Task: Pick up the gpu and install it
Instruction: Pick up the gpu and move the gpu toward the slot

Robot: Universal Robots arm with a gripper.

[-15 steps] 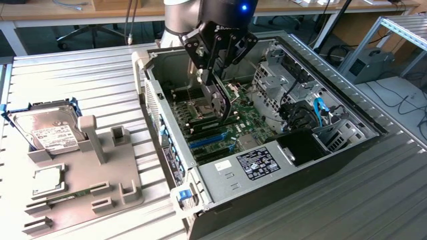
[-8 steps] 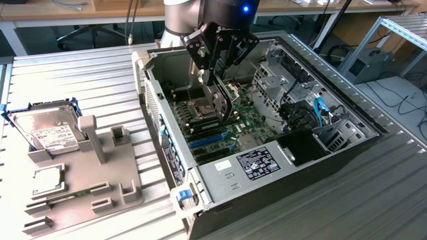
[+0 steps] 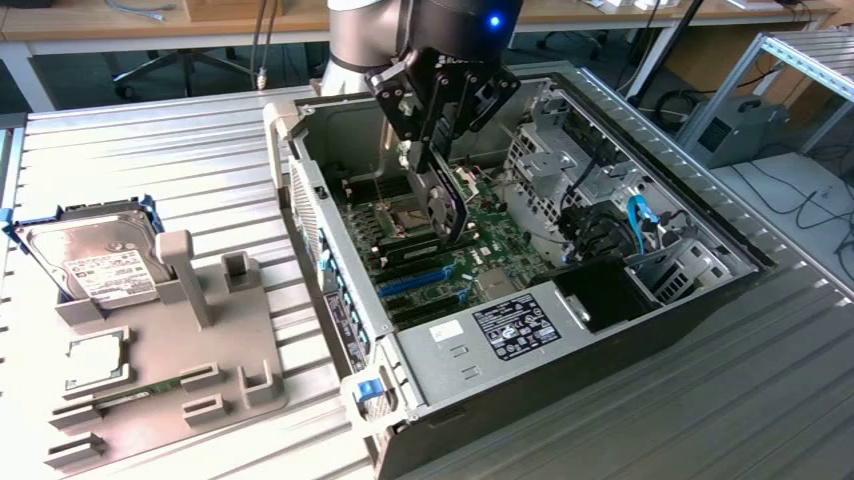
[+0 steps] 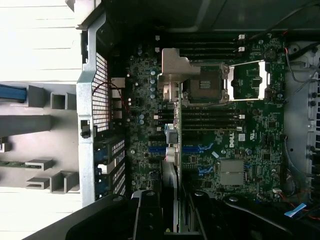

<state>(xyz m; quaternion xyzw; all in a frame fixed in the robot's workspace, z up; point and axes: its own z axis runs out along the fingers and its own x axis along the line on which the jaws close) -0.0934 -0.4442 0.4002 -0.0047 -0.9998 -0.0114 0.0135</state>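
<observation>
Gripper [image 3: 447,150] poised inside open computer case [image 3: 304,190], jaws clamped on gpu [image 3: 450,205]. Card hangs upright, edge down, just above motherboard [image 3: 514,240], probably so its connector edge can line up with blue slots [image 3: 420,285]; not seated, by the look of it. Case lies on its side with board facing up, giving access from above. Hard drive [image 3: 94,260] stands in grey holder [image 3: 200,380] at exterior view's left, well apart. Bench [image 3: 160,150] is ribbed metal slats. Room behind: desks, office chairs, trailing cables.
</observation>
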